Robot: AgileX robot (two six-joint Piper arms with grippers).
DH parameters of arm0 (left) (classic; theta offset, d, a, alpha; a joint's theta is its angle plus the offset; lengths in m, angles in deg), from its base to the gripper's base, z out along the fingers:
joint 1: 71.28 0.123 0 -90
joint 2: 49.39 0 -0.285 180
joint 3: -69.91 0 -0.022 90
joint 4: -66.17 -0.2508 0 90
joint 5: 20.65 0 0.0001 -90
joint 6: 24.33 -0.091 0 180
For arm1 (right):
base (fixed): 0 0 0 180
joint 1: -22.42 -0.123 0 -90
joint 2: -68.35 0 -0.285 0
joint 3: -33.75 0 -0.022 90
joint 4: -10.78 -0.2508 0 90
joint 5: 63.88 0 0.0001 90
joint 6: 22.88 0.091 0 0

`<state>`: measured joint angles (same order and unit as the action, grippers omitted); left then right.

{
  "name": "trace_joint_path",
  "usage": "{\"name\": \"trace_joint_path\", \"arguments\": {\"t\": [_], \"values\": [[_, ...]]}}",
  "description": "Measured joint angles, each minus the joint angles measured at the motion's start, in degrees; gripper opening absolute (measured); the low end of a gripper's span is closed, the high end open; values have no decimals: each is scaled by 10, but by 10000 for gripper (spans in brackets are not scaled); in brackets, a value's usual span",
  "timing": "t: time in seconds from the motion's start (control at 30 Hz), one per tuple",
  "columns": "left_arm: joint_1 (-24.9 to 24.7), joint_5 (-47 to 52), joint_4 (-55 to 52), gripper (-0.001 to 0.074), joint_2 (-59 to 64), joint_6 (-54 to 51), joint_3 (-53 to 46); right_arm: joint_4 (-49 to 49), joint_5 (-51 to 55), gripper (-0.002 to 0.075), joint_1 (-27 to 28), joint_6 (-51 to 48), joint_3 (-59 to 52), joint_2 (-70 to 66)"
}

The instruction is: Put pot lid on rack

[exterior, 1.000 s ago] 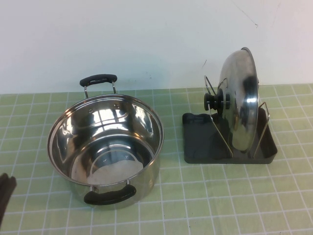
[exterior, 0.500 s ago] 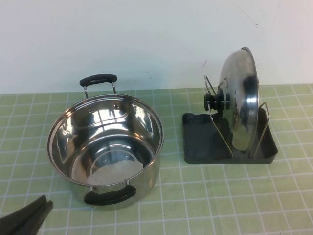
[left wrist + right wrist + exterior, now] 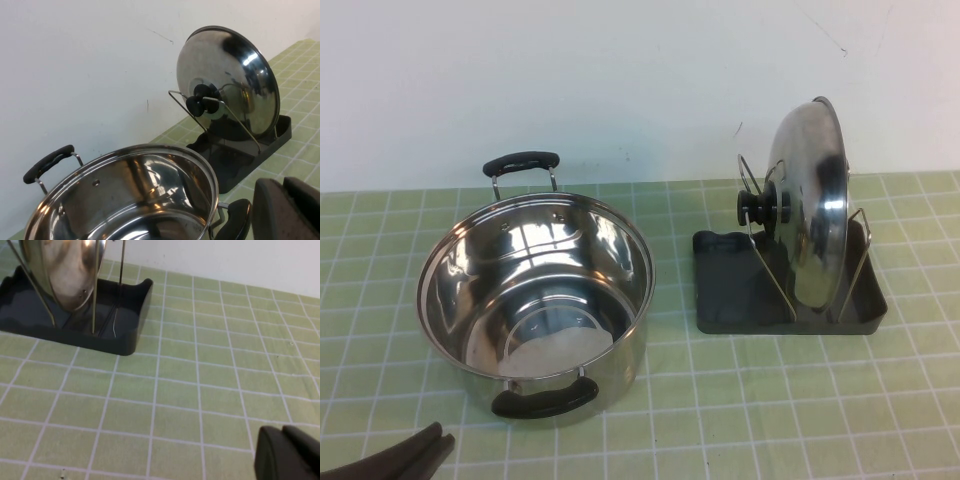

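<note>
The pot lid (image 3: 810,215) stands on edge in the wire loops of the rack (image 3: 730,290) at the right of the table, its black knob (image 3: 760,205) pointing left toward the pot. The lid (image 3: 235,80) and rack (image 3: 280,132) also show in the left wrist view. The lid's lower rim (image 3: 65,275) and the rack (image 3: 127,327) show in the right wrist view. My left gripper (image 3: 442,442) is shut and empty at the front left, near the pot's front handle (image 3: 235,220). My right gripper (image 3: 283,431) is shut and empty, low over the mat to the right of the rack.
A steel pot (image 3: 535,300) with two black handles stands open at the left centre. A green checked mat (image 3: 740,400) covers the table. A white wall runs along the back, close behind the rack.
My left gripper has moved right along the front edge and now shows lower in the high view. The lid, rack and pot have not moved.
</note>
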<state>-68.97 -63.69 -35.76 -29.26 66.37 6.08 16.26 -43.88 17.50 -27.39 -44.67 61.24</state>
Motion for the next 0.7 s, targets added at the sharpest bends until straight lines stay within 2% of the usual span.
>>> {"name": "trace_joint_path", "arguments": {"t": [0.3,0.7], "values": [[0,-2,0,1,0,0,0,0,0,-1,50,-32,0,0],[0,-2,0,0,0,2,0,0,0,-1,40,2,0,1]]}}
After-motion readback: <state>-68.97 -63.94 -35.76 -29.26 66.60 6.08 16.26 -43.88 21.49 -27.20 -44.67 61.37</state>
